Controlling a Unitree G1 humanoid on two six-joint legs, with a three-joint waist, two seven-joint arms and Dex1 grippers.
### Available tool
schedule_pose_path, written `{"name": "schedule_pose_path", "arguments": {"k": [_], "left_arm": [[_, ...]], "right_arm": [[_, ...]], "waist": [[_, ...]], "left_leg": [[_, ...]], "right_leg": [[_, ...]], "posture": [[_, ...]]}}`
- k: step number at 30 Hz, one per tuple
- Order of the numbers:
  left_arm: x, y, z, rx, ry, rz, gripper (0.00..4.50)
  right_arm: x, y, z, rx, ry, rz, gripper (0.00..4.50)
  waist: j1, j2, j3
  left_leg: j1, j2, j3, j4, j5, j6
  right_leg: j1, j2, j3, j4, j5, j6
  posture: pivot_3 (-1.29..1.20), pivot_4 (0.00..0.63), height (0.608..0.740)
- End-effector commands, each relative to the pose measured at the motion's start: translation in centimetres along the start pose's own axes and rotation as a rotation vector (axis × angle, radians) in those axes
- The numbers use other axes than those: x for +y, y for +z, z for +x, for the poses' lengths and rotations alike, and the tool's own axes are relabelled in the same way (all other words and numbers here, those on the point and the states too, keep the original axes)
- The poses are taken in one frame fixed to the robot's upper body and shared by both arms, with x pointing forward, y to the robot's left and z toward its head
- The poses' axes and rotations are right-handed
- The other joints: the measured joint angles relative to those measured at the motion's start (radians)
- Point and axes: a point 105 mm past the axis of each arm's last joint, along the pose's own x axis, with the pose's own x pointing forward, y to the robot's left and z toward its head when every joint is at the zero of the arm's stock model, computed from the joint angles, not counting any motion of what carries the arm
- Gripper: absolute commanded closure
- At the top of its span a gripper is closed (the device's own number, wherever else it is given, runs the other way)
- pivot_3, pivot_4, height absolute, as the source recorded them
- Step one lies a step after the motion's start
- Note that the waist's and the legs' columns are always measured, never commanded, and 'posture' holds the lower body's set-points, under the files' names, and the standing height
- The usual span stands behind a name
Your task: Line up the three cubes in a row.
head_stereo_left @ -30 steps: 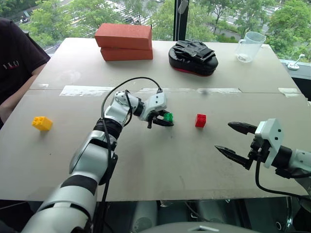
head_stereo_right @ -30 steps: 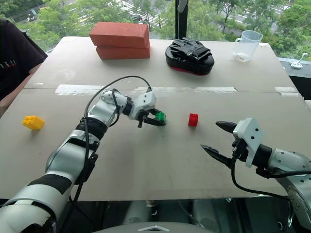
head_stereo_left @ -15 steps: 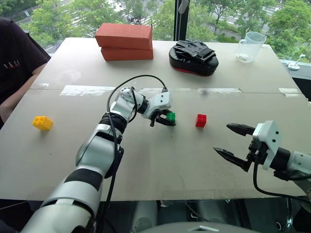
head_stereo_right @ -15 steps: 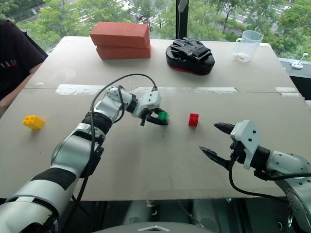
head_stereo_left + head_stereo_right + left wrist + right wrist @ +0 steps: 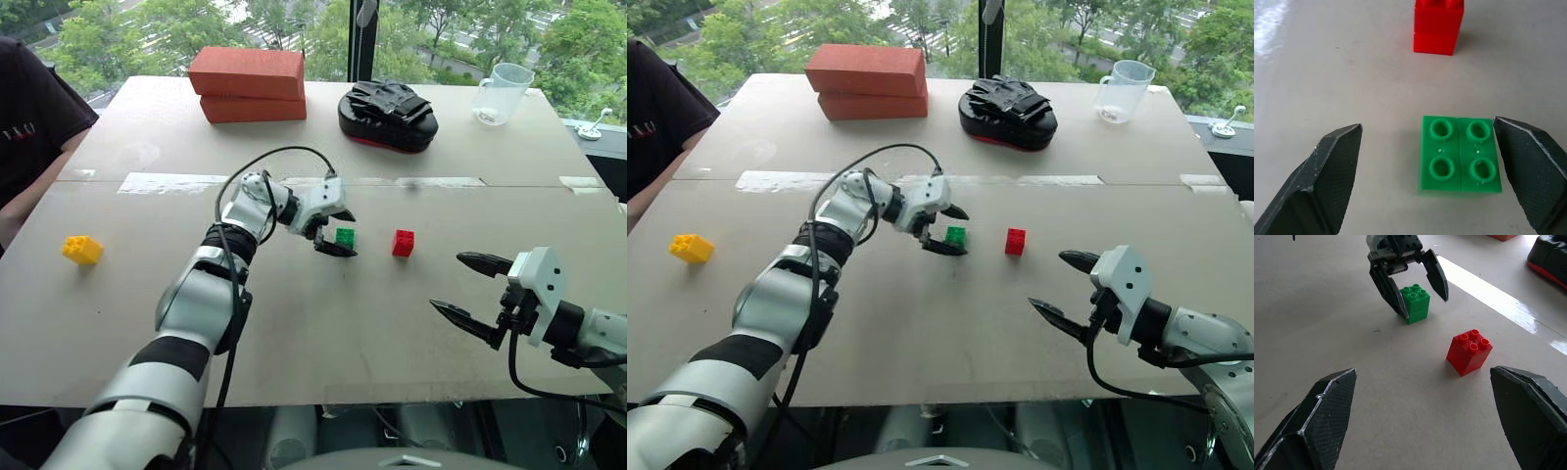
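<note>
The green cube (image 5: 345, 236) stands on the table (image 5: 294, 333) between the spread fingers of my left gripper (image 5: 966, 233), which is open and holds nothing. In the left wrist view the green cube (image 5: 1459, 160) sits close to one finger (image 5: 1530, 166) and well apart from the other. The red cube (image 5: 403, 243) stands a short way to its right, in line with it. Far to the left, the yellow cube (image 5: 82, 250) sits alone. My right gripper (image 5: 446, 281) hovers open and empty at the front right, pointing toward the red cube (image 5: 1469, 351).
Two stacked red-orange bricks (image 5: 249, 83), a black padded mitt (image 5: 387, 113) and a clear plastic jug (image 5: 505, 93) stand at the back of the table. A person in a dark shirt (image 5: 29, 117) sits at the left edge. A tape strip (image 5: 157, 182) crosses the table.
My left gripper has opened and let go of the green cube, which now rests on the table, and the hand has lifted slightly. The right arm has stayed still.
</note>
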Motion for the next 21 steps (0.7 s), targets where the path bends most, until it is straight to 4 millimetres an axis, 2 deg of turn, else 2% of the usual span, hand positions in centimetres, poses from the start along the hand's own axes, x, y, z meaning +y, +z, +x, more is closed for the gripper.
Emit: {"name": "schedule_pose_path", "arguments": {"k": [1, 3, 4, 5, 10, 13, 14, 16, 18, 19, 21], "left_arm": [[0.6, 1.9, -3.9, -0.121, 0.097, 0.006, 0.04], [0.1, 2.5, -6.6, -0.202, 0.162, -0.045, 0.04], [-0.2, 2.7, -7.3, -0.223, 0.181, -0.063, 0.04], [-0.5, 2.6, -9.1, -0.263, 0.245, -0.122, 0.04], [-2.8, 0.0, -17.2, -0.332, 0.601, -0.380, 0.04], [-4.4, -3.1, -22.3, -0.319, 0.874, -0.491, 0.04], [-5.4, -5.1, -24.3, -0.256, 1.005, -0.521, 0.04], [-6.9, -7.5, -26.9, -0.166, 1.174, -0.562, 0.04], [-9.2, -10.3, -31.1, -0.036, 1.450, -0.619, 0.04], [-10.2, -11.0, -32.7, 0.010, 1.557, -0.636, 0.04], [-11.2, -11.4, -33.8, 0.039, 1.648, -0.654, 0.04]], "right_arm": [[0.5, 1.2, 0.1, -0.053, 0.036, -0.043, 0.00], [0.6, 1.5, 0.5, -0.078, 0.064, -0.049, 0.00], [0.7, 1.5, 0.5, -0.085, 0.072, -0.050, 0.00], [0.7, 1.8, 0.8, -0.107, 0.091, -0.050, 0.00], [0.6, 2.4, 2.1, -0.165, 0.168, -0.045, 0.00], [0.8, 2.5, 2.8, -0.186, 0.219, -0.040, 0.00], [1.0, 2.7, 3.2, -0.200, 0.241, -0.038, 0.00], [1.1, 2.9, 3.6, -0.216, 0.272, -0.037, 0.00], [1.5, 3.1, 4.3, -0.231, 0.315, -0.038, 0.00], [1.6, 3.2, 4.6, -0.235, 0.334, -0.039, 0.00], [1.6, 3.3, 4.8, -0.239, 0.351, -0.043, 0.00]], "waist": [[-0.007, 0.000, 0.000], [-0.014, 0.000, 0.000], [-0.021, 0.000, 0.000], [-0.021, 0.001, 0.000], [-0.027, 0.001, 0.000], [-0.024, 0.000, 0.000], [-0.022, 0.000, 0.000], [-0.022, 0.000, 0.000], [-0.021, -0.001, -0.001], [-0.019, -0.002, -0.001], [-0.015, -0.004, -0.001]], "left_leg": [[0.000, 0.000, 0.000, 0.000, 0.000, 0.000], [0.000, 0.001, 0.000, 0.000, 0.000, 0.000], [0.001, 0.001, -0.002, 0.000, 0.000, 0.000], [0.001, 0.001, -0.004, 0.000, 0.000, 0.000], [0.003, 0.002, -0.006, 0.000, 0.000, 0.000], [0.005, 0.001, -0.007, 0.000, 0.000, -0.001], [0.007, 0.002, -0.006, 0.000, 0.000, -0.001], [0.007, 0.002, -0.006, 0.000, 0.000, -0.001], [0.008, 0.002, -0.006, 0.000, 0.000, -0.001], [0.008, 0.002, -0.005, 0.000, 0.000, -0.001], [0.008, 0.003, -0.006, 0.000, 0.000, -0.001]], "right_leg": [[0.000, 0.000, 0.000, 0.000, 0.000, 0.000], [0.000, 0.000, 0.000, 0.001, 0.000, 0.000], [0.000, 0.000, 0.000, 0.001, 0.000, 0.000], [0.000, 0.000, 0.000, 0.001, 0.000, 0.000], [0.001, 0.000, 0.001, 0.002, 0.000, 0.000], [0.002, -0.001, -0.001, 0.004, 0.000, 0.000], [0.003, -0.001, 0.001, 0.004, 0.000, 0.000], [0.004, -0.001, 0.000, 0.003, 0.000, 0.000], [0.004, -0.002, 0.000, 0.003, -0.001, -0.001], [0.004, -0.002, 0.000, 0.003, -0.002, -0.003], [0.004, -0.003, 0.000, 0.003, -0.002, -0.003]], "posture": [[0.00, 0.150, 0.740], [0.00, 0.150, 0.740], [0.00, 0.150, 0.740], [0.00, 0.150, 0.740], [0.00, 0.150, 0.740], [0.00, 0.150, 0.740], [0.00, 0.150, 0.740], [0.00, 0.150, 0.740], [0.00, 0.150, 0.740], [0.00, 0.150, 0.740], [0.00, 0.150, 0.740]]}}
